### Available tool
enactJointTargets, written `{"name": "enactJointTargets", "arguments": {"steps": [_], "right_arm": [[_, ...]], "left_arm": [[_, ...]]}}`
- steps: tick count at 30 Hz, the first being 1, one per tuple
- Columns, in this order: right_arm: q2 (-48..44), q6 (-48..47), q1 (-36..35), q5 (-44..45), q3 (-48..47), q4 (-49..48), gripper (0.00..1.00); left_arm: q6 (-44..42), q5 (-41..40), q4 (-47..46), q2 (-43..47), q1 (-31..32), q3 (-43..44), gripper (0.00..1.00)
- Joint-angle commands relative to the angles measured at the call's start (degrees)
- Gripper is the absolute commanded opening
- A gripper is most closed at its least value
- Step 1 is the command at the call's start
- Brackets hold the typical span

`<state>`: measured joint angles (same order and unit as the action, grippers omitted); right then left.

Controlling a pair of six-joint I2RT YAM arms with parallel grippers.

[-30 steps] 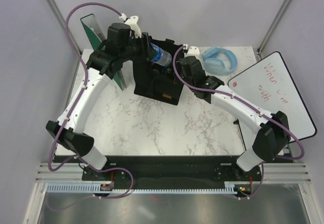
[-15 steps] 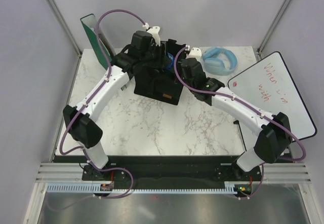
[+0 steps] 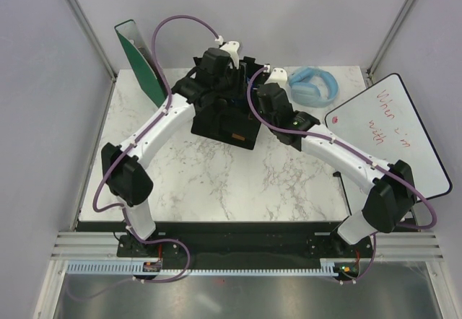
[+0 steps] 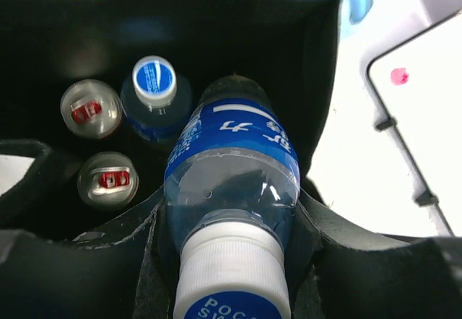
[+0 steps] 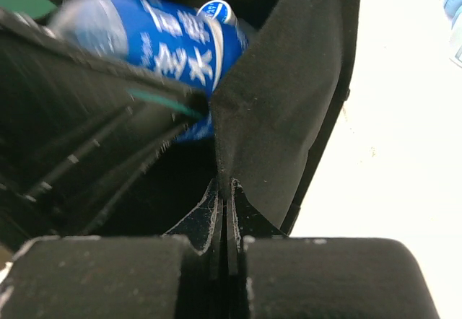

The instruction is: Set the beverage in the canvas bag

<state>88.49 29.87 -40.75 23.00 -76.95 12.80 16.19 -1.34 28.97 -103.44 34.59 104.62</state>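
The black canvas bag point(image 3: 220, 125) stands at the back middle of the table, its tan label point(image 3: 237, 138) facing the front. My left gripper point(image 4: 231, 261) is shut on the neck of a clear beverage bottle with a blue label point(image 4: 232, 162) and holds it bottom-down inside the bag's open top. Inside the bag point(image 4: 317, 66) are two silver cans point(image 4: 90, 108) and another blue-capped bottle point(image 4: 154, 82). My right gripper point(image 5: 227, 189) is shut on the bag's right wall point(image 5: 289, 95); the held bottle point(image 5: 166, 41) shows just behind it.
Light blue headphones point(image 3: 314, 84) lie at the back right. A whiteboard with red writing point(image 3: 390, 131) leans off the right edge. A green board point(image 3: 138, 60) stands at the back left. The left arm point(image 3: 155, 128) arches over the table's left half.
My left arm has swung right from the bag's left side to above its opening, and the bottle has gone from lying sideways over the rim to pointing down into the bag. The right arm has not moved.
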Motion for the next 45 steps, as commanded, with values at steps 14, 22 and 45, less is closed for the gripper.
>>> {"name": "enactJointTargets", "arguments": {"steps": [14,22,45], "right_arm": [[-3.1,0.3,-0.6,-0.4,0.0,-3.4,0.0],[-2.1,0.3,-0.8,0.1,0.5,-5.1,0.0],[-1.9,-1.7,-2.0,1.0,3.5,-10.9,0.0]], "left_arm": [[-6.4,-4.3,5.1,-1.4,0.8,9.6,0.02],[-4.8,-1.7,6.3,-7.4,0.8,12.8,0.02],[-3.4,-8.8,11.5,-17.6,2.0,11.7,0.06]]}}
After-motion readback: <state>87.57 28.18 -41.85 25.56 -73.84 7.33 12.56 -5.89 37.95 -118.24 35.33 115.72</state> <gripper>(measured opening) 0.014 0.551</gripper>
